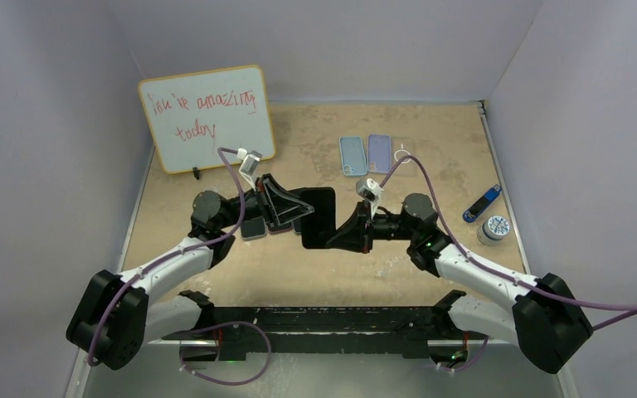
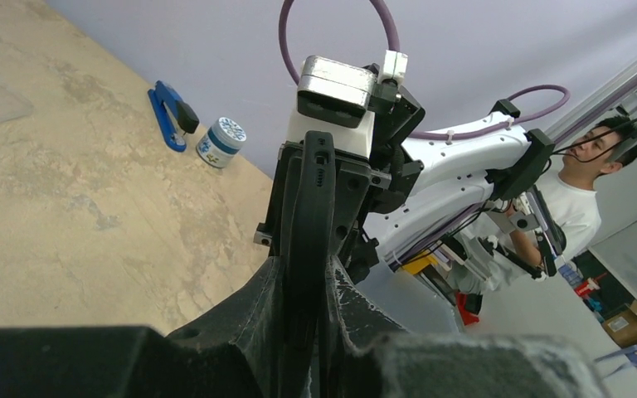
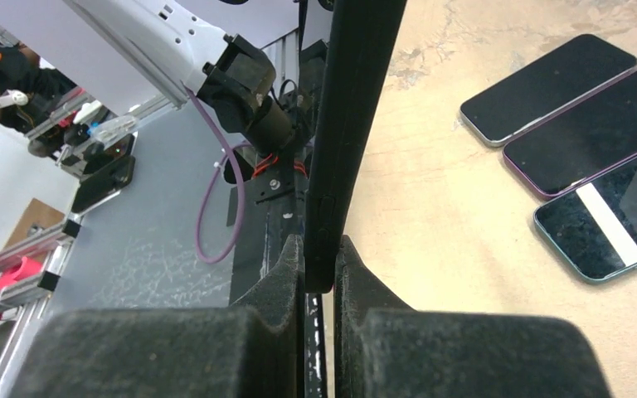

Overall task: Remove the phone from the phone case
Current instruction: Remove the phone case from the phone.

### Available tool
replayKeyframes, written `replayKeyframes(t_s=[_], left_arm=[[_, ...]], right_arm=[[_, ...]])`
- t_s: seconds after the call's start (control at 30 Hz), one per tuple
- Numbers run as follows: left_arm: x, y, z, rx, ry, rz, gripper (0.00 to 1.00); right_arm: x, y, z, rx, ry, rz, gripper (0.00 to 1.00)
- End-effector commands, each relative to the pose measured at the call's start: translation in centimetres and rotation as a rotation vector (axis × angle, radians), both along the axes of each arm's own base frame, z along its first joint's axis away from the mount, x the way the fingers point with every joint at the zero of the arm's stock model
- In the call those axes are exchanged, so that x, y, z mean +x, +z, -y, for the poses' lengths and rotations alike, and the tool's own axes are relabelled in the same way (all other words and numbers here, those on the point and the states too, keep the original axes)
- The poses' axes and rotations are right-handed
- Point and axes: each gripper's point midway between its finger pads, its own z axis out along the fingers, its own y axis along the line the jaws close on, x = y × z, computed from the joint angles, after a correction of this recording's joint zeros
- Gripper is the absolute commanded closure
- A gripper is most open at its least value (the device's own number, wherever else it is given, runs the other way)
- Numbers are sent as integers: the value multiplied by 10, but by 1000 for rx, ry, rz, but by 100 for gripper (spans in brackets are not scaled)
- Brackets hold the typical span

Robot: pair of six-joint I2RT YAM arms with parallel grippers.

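A black phone in its black case [image 1: 318,217] is held above the middle of the table between both grippers. I cannot tell the phone from the case. My left gripper [image 1: 305,211] is shut on its left edge; in the left wrist view the fingers [image 2: 319,282] clamp the thin black edge [image 2: 313,199]. My right gripper [image 1: 350,235] is shut on its right edge; in the right wrist view the gripper [image 3: 321,261] pinches the black edge [image 3: 352,124].
A whiteboard [image 1: 207,116] stands at the back left. A blue case [image 1: 353,155] and a purple case [image 1: 379,152] lie behind the phone. Three phones [image 3: 547,79] lie under the left arm. A blue stapler [image 1: 482,203] and a white jar [image 1: 493,228] sit at the right.
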Motion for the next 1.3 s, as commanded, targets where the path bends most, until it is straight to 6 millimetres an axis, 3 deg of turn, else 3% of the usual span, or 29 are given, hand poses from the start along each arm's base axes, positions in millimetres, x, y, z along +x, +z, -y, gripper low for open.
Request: replayKeyframes(t_s=[0.0, 0.13, 0.33, 0.4, 0.47, 0.83, 1.27], left_arm=[[-2, 23, 1, -62, -20, 50, 85], [-4, 16, 5, -55, -39, 36, 76], [-7, 9, 13, -45, -64, 26, 73], [-6, 10, 13, -48, -60, 27, 82], [-6, 11, 13, -50, -52, 25, 100], [0, 18, 13, -24, -41, 34, 100], [1, 23, 15, -13, -58, 53, 100]], right_arm=[[0, 43, -8, 105, 52, 121, 100], [0, 49, -9, 122, 57, 119, 100], [1, 53, -11, 127, 62, 110, 100], [1, 53, -11, 128, 63, 110, 100], [-1, 50, -10, 123, 69, 117, 100], [-17, 30, -2, 29, 172, 196, 75], [-10, 22, -5, -3, 184, 244, 68]])
